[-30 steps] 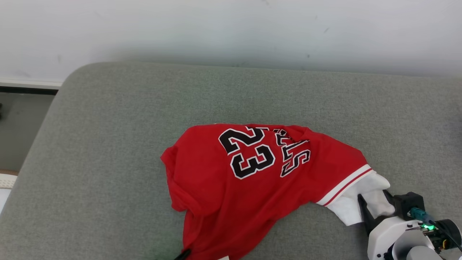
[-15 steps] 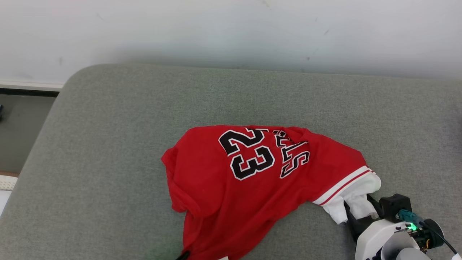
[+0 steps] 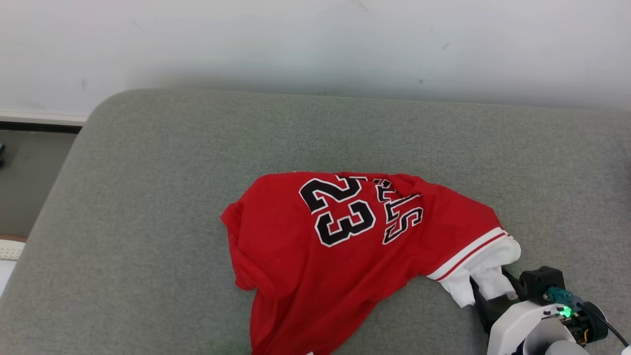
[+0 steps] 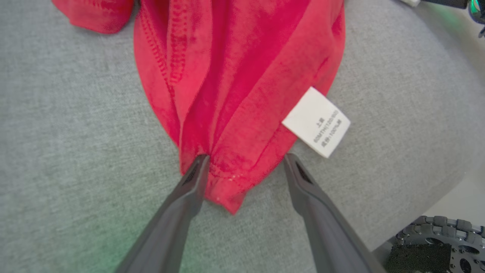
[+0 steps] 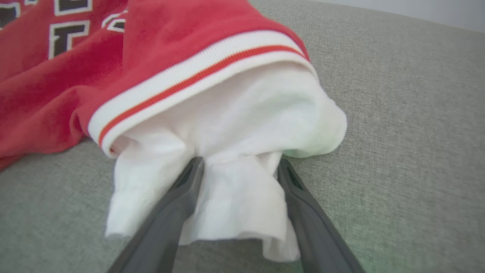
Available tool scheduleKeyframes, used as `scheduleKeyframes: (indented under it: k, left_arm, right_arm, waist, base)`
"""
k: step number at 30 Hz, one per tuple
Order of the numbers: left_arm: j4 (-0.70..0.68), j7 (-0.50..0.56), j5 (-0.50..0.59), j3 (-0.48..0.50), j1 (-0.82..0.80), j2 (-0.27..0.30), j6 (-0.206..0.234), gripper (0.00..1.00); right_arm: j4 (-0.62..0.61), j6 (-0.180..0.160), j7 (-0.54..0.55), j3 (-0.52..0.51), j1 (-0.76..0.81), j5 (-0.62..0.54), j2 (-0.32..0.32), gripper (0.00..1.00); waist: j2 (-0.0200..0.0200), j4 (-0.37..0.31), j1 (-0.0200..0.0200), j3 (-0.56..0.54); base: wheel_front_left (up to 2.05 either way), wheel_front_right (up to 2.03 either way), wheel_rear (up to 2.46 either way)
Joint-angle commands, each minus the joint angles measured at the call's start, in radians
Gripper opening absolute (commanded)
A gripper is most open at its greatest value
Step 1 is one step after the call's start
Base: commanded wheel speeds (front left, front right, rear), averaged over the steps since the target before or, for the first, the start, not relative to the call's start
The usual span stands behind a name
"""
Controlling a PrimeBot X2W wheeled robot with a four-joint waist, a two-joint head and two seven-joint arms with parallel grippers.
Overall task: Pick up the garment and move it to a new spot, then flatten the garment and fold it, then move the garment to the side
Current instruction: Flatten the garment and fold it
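The garment point(image 3: 345, 246) is a red jersey with a black "23", lying crumpled on the grey cushion point(image 3: 148, 222). Its white inner sleeve point(image 3: 488, 261) sticks out at the lower right. My right gripper point(image 3: 492, 286) stands open there, its two dark fingers on either side of the white sleeve point(image 5: 235, 125); the wrist view shows the right gripper point(image 5: 239, 161) with cloth bunched between wide-set fingers. My left gripper point(image 4: 246, 157) is open too, astride the gathered red hem point(image 4: 235, 76), with a white care label point(image 4: 316, 122) beside the right finger.
A white wall point(image 3: 315, 39) runs behind the cushion. The cushion's rounded left corner drops to a dark floor gap point(image 3: 29, 172). In the left wrist view the cushion's near edge ends at the lower right, above a ribbed wheel point(image 4: 443, 242).
My right gripper has slid a little toward the near left, and the white sleeve has bunched back with it. The left fingertip has dropped out at the head view's bottom edge.
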Motion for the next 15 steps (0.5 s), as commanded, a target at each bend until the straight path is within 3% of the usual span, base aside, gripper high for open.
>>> scheduleKeyframes:
  k: [1,6,7,8,9,10,11,15]
  left_arm:
    - [0.041,0.05,-0.007,-0.039,0.047,0.005,-0.008,1.0]
    - [0.062,0.064,0.003,-0.048,0.025,0.016,-0.005,1.0]
    - [0.071,0.068,0.004,-0.047,0.019,0.014,0.002,0.99]
    - [0.078,0.072,0.001,-0.047,0.016,0.011,0.002,0.58]
    - [0.085,0.073,-0.004,-0.045,0.011,0.007,0.003,0.31]
    - [0.092,0.07,-0.008,-0.043,0.007,0.003,0.006,0.05]
    - [0.098,0.068,-0.01,-0.043,0.005,0.0,0.006,0.0]
    - [0.098,0.049,-0.035,-0.022,-0.012,-0.007,0.004,0.0]
  right_arm:
    - [0.026,0.005,0.028,0.012,0.042,0.006,-0.002,1.0]
    - [0.031,0.005,0.037,0.014,0.028,0.004,0.004,1.0]
    - [0.036,0.004,0.04,0.014,0.025,0.007,0.008,0.62]
    - [0.039,0.004,0.041,0.014,0.021,0.008,0.011,0.25]
    - [0.04,0.004,0.036,0.011,0.018,0.017,0.017,0.0]
    - [0.039,0.004,0.038,0.015,0.016,0.025,0.021,0.0]
    - [0.034,0.004,0.037,0.017,0.016,0.036,0.027,0.0]
    - [-0.024,0.004,-0.004,-0.001,0.013,0.114,0.03,0.0]
  waist:
    - [0.0,0.0,0.0,0.002]
    - [0.0,-0.006,0.0,0.011]
    - [0.0,-0.008,0.0,0.013]
    - [0.0,-0.01,0.0,0.013]
    - [0.0,-0.011,0.0,0.013]
    - [0.0,-0.012,0.0,0.011]
    - [0.0,-0.013,0.0,0.008]
    - [0.0,-0.012,0.0,-0.009]
  base:
    - [0.0,0.0,0.0]
    - [0.0,0.0,0.0]
    - [0.0,0.0,0.0]
    - [0.0,0.0,0.0]
    - [0.0,0.0,0.0]
    - [0.0,0.0,0.0]
    - [0.0,0.0,0.0]
    - [0.0,0.0,0.0]
